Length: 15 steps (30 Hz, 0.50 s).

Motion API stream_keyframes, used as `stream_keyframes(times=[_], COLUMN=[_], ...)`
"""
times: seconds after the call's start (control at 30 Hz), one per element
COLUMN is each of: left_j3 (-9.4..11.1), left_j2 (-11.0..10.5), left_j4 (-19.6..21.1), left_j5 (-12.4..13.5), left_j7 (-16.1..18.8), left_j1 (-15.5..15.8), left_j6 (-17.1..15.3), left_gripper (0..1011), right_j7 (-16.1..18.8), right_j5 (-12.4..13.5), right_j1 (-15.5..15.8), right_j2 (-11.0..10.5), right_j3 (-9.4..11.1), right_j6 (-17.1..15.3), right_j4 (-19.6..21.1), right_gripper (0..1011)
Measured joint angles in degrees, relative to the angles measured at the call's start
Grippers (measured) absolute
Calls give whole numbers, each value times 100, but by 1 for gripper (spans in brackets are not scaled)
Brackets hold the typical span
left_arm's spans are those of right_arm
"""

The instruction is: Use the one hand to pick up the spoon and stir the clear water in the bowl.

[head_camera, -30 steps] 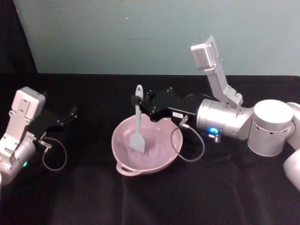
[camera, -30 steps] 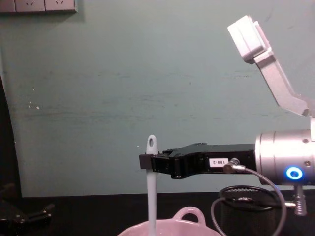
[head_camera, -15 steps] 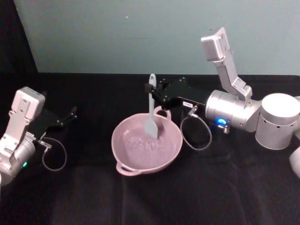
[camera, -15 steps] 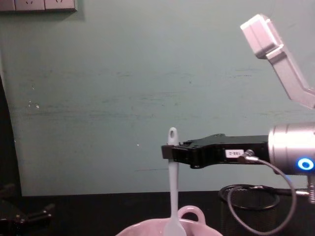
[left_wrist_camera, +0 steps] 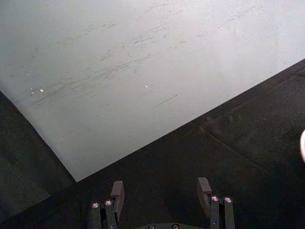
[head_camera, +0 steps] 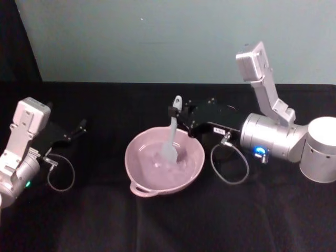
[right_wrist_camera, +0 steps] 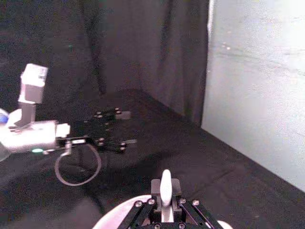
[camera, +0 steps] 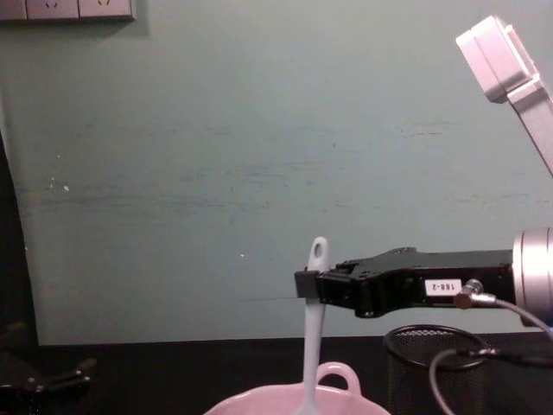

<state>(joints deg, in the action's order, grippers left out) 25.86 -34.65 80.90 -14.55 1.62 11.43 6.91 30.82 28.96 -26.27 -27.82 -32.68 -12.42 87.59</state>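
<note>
**Item one: the hand** [head_camera: 175,112]. This is our right gripper. It reaches in from the right, level above the bowl's far rim, with its jaws clamped on the upper handle of the spoon [head_camera: 170,137], just under the hole at the handle's end.

**Item two: the spoon.** It stands nearly upright, blade down inside the bowl [head_camera: 137,176] toward the far-right part, dipped in the water (the surface round the blade looks ruffled).

**Item three: the bowl.** Pale pink, it sits on the table at centre, with a loop handle at its near rim.

**Item four: left gripper** [head_camera: 79,127]. It is parked well to the left, low over the cloth, fingers apart and holding nothing.

**Step in hand.** We judge the pick-up done and the stirring under way. The next move calls for sweeping the blade round in the water with a firm grip and the blade clear of the bowl's wall — too wide a sweep could nudge the bowl or slop water.

**Surroundings:**
- A black cloth [head_camera: 168,226] covers the table.
- A teal wall [head_camera: 131,42] stands behind, with a dark curtain [head_camera: 16,42] at the left.
- A black wire-mesh cup [camera: 429,367] stands near the bowl, under the right arm.
- Wall sockets [camera: 69,9] sit high up on the wall.
</note>
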Motion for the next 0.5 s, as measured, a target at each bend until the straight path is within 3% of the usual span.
stream_keyframes(times=[0.23,0.5], left_j3=[0,0], left_j2=[0,0], left_j4=[0,0], left_j5=[0,0], left_j7=[0,0], left_j1=[0,0], left_j6=[0,0], left_gripper=[1011,1011], right_j7=[101,188], right_j5=[74,104], right_j1=[53,-165], right_j2=[4,296], right_j3=[-102,-307], right_j6=[-57,-9], right_j4=[145,-151], right_gripper=[118,118])
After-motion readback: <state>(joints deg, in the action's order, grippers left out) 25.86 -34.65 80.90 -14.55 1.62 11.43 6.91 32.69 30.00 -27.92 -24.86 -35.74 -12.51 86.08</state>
